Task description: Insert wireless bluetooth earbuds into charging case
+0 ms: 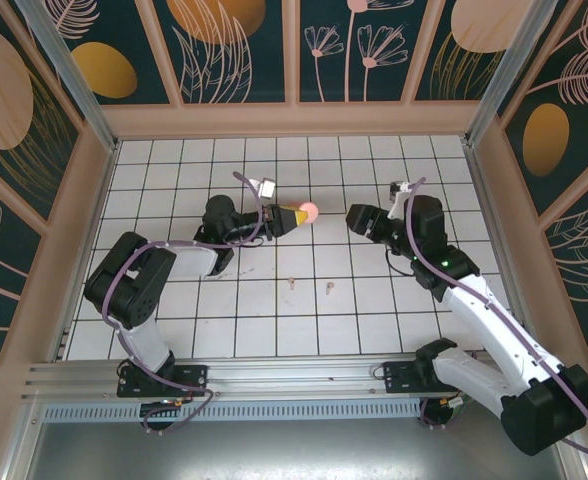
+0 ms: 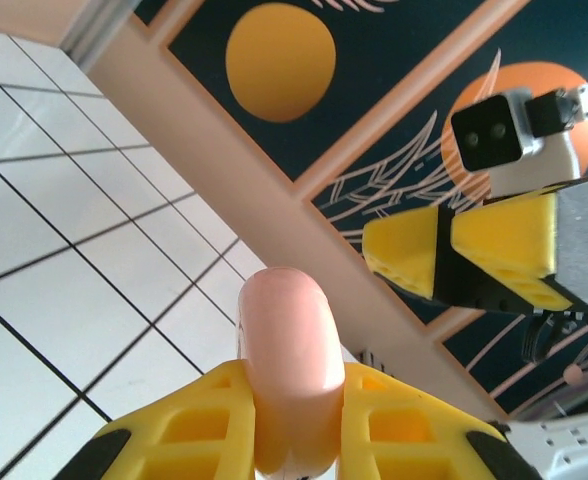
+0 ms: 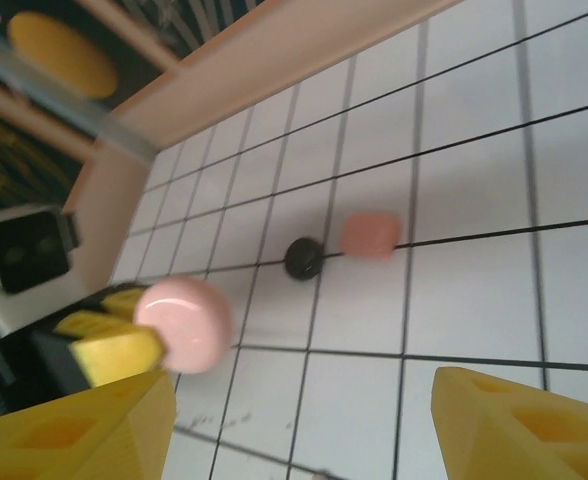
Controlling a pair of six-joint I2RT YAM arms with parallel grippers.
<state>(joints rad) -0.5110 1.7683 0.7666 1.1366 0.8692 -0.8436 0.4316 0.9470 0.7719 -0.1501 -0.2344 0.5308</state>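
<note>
Firmly grips a pale pink charging case (image 2: 284,340) in the left tool (image 1: 294,215), yellow fingers (image 2: 179,435) clenched on both its sides, rounded end poking out past the tips. Holds it off the white tiled desk (image 1: 174,180), over the middle rows. Points toward the right tool (image 1: 358,217), near yet apart, jaws released and spread wide with nothing between. Closer to the arm bases, well apart from both tools, one pale peach earbud (image 1: 291,282) and a second earbud (image 1: 331,290) lying on the tiles, near each other. Beyond the case in the right wrist view, a small black rounded piece (image 3: 303,258) just beside a pink piece (image 3: 370,235) on the desk, both too blurred to name.
</note>
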